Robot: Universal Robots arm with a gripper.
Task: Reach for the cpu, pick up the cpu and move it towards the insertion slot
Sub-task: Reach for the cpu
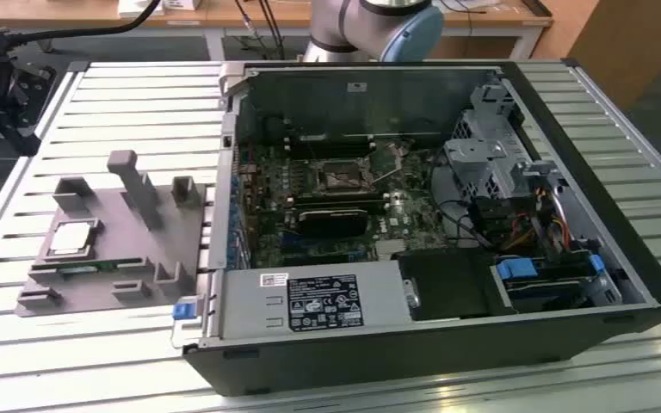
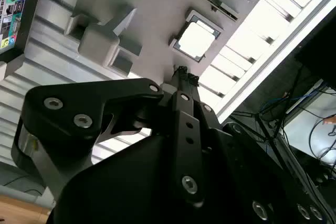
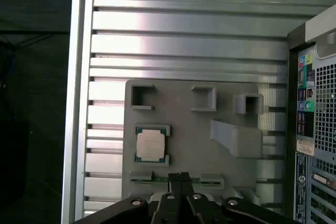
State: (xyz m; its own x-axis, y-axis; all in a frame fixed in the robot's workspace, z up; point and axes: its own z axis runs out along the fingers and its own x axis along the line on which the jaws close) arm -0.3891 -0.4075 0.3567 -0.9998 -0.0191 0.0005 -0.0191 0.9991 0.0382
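computer case (image 1: pixel 342 361): 1, open, lying on the slatted table (image 1: pixel 135 103).
grey holder (image 1: pixel 135 258): 1, beside the case, at the exterior view's left.
gripper (image 3: pixel 181 178): 1, fingers (image 3: pixel 175 178) seemingly pressed together, gripping nothing, over the holder's edge near the cpu.
insertion slot (image 1: pixel 339 178): 1, a dark square inside the case.
cpu (image 1: pixel 73 237): 1, flat in its holder pocket, untouched.
step: reaching, nothing picked up yet.
next move calls for: fingers parted wider than the cpu and centred over it.

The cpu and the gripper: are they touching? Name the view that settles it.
Apart. In the first wrist view, bare grey holder shows between the gripper and the cpu.
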